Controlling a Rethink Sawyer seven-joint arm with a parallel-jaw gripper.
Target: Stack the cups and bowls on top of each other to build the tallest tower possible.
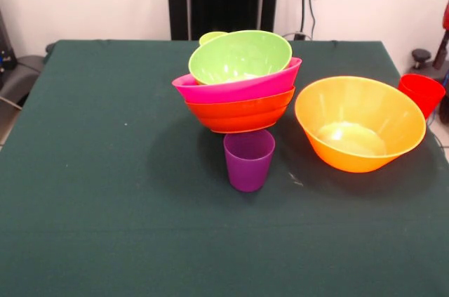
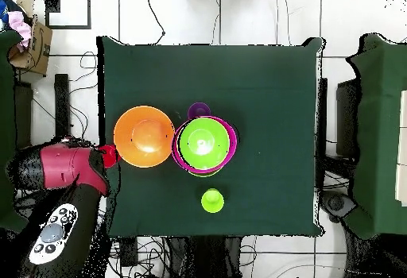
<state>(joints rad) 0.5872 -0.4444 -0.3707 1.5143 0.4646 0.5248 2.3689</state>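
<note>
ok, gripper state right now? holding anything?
Gripper: cannot tell if open or closed; it sits at the red cup by the table edge.

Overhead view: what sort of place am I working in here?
Likely a robotics lab or test cell, not a home: a green cloth-covered table on a tiled floor, loose cables trailing around it, and the red robot arm beside the table.

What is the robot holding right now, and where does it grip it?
Cannot be told: the red cup sits right by the end of the arm, but no grip on it shows.
</note>
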